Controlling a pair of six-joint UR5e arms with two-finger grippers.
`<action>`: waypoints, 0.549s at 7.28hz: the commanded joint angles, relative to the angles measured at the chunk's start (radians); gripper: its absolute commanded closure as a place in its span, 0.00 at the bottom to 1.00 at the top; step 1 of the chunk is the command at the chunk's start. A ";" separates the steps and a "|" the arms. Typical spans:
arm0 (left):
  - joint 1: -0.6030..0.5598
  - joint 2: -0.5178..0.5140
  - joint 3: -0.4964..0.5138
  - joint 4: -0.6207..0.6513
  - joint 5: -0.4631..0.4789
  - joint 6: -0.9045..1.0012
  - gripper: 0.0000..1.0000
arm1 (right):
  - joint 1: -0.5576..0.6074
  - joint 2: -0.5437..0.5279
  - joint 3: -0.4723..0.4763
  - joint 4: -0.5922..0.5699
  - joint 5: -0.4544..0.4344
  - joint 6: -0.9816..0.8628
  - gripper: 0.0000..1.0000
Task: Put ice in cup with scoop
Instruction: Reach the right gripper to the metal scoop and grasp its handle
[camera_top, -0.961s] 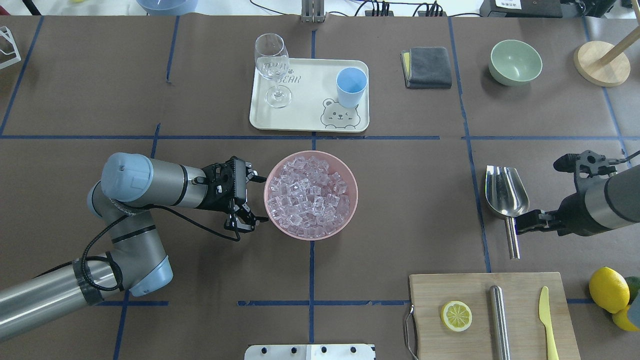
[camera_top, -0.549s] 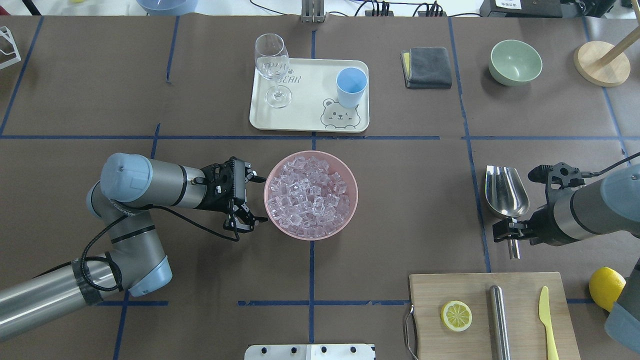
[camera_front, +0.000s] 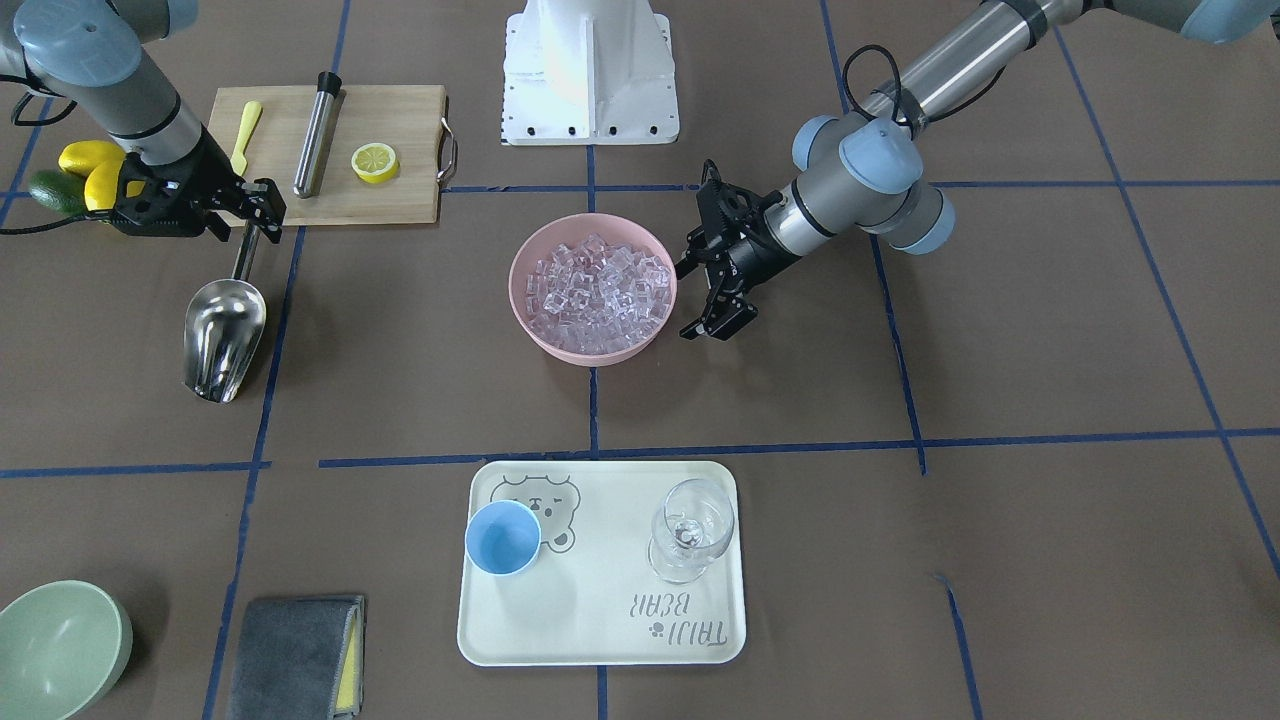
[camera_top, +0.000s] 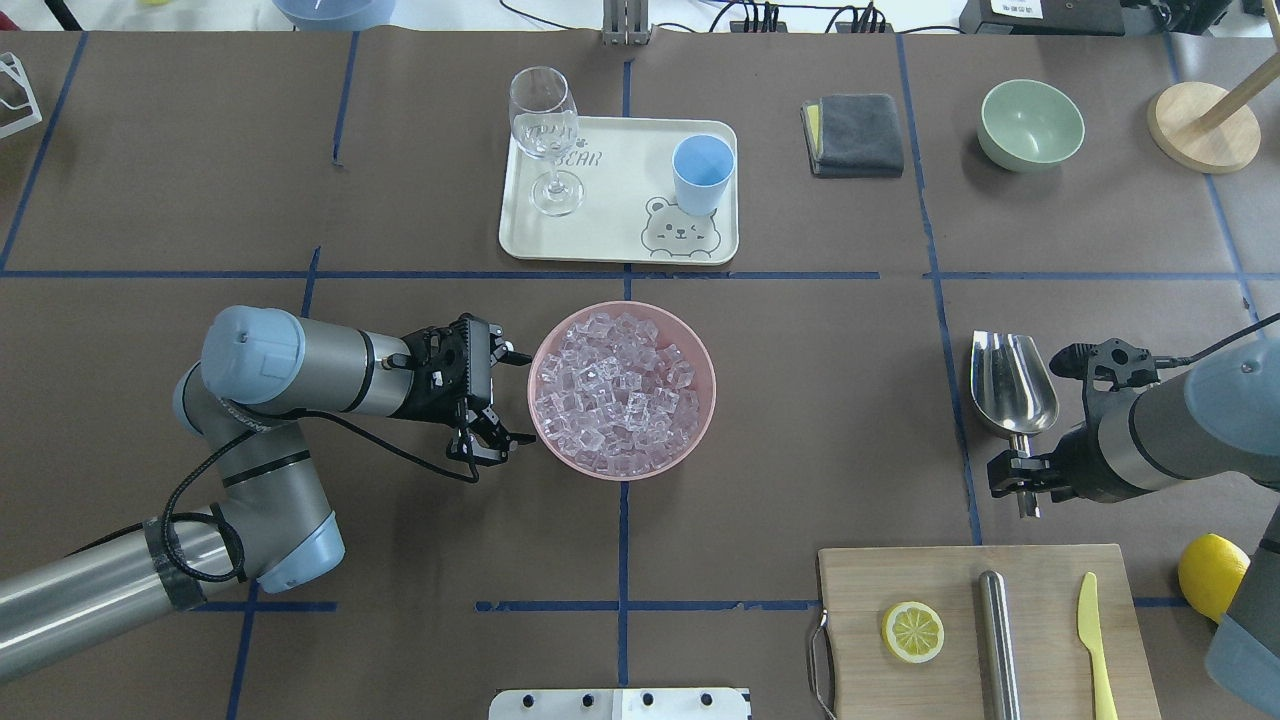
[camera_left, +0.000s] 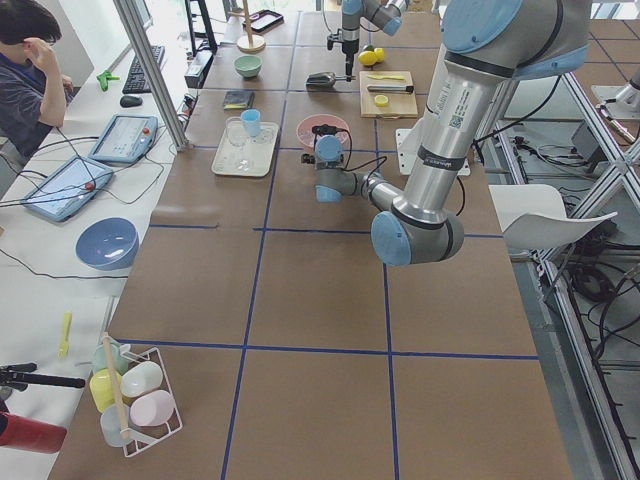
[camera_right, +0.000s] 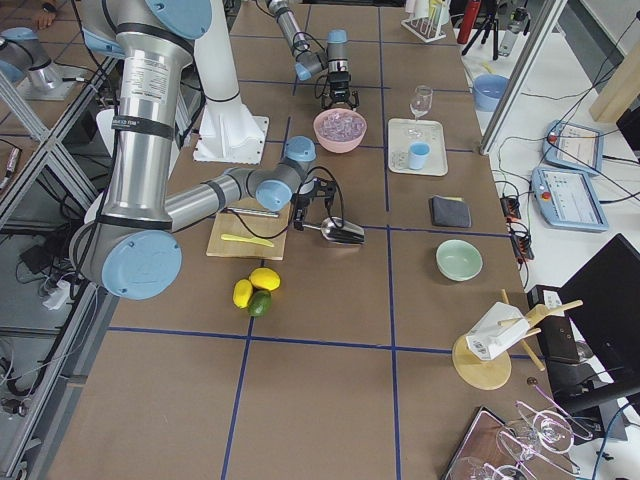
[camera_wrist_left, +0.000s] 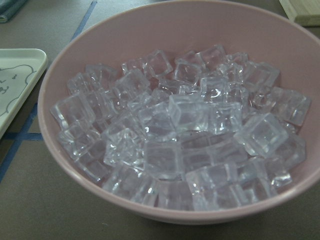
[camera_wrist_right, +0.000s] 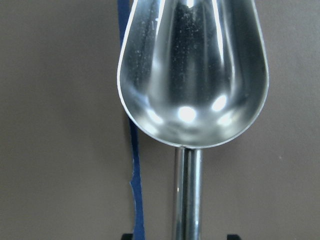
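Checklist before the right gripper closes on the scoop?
1. Right gripper open: ok.
2. Scoop handle between its fingertips, by the wrist view: ok.
3. Scoop lying flat, empty: ok.
4. Cup upright on the tray, empty: ok.
5. Ice in the pink bowl: ok.
6. Left gripper clear of the bowl rim: cannot tell; it is open, close beside it.

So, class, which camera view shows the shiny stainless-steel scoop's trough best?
The right wrist-mounted view: the shiny stainless-steel scoop fills the frame, trough empty. Overhead and front-facing views show it small, handle included; side views show it tiny.
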 joint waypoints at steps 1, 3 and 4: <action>0.000 0.001 0.000 0.000 -0.001 0.000 0.00 | -0.017 0.002 -0.023 -0.002 -0.001 -0.001 0.43; 0.000 0.001 0.000 0.000 0.001 0.000 0.00 | -0.019 0.002 -0.024 0.000 -0.001 -0.005 0.79; 0.000 0.001 0.000 0.000 0.001 0.000 0.00 | -0.017 0.002 -0.021 0.000 -0.001 -0.005 1.00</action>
